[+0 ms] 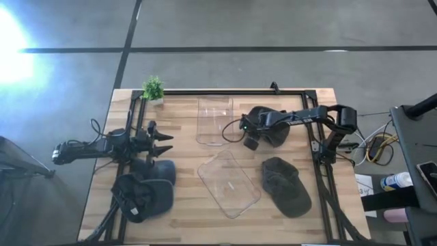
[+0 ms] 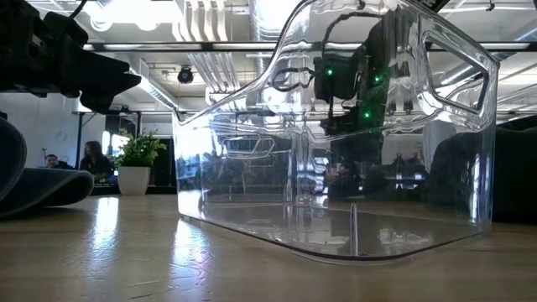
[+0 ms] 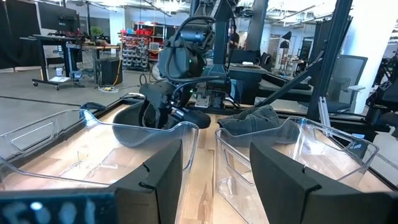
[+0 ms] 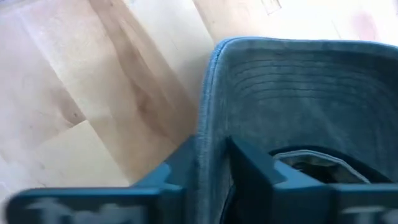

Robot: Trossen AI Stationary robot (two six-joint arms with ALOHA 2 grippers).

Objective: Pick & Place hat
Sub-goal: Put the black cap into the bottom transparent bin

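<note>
My right gripper (image 1: pixel 250 139) is over the table's middle-right, just right of the far clear bin (image 1: pixel 214 121), and is shut on a dark blue-grey cap (image 1: pixel 272 127). In the right wrist view the cap (image 4: pixel 311 93) fills the right half of the picture. My left gripper (image 1: pixel 164 142) hovers open at the table's left, pointing right. Below it lie two dark caps (image 1: pixel 145 195), one overlapping the other, flat on the wood. Another grey cap (image 1: pixel 287 186) rests on the table near the right edge, beside the near clear bin (image 1: pixel 229 183). My right gripper (image 4: pixel 211 177) pinches the cap's stitched brim at its side edge (image 4: pixel 208 118), one finger (image 4: pixel 177 171) on each face of it. The brim stands on edge between the fingers. Whether the cap's lower part touches the table, I cannot tell.
A small potted plant (image 1: pixel 153 88) stands at the far left corner. A black frame (image 1: pixel 225 91) runs along the table's edges. The near bin (image 2: pixel 336 151) fills the low view. Cables and a bottle (image 1: pixel 395 181) lie beyond the right edge. Bare wood shows between the bins and the left caps.
</note>
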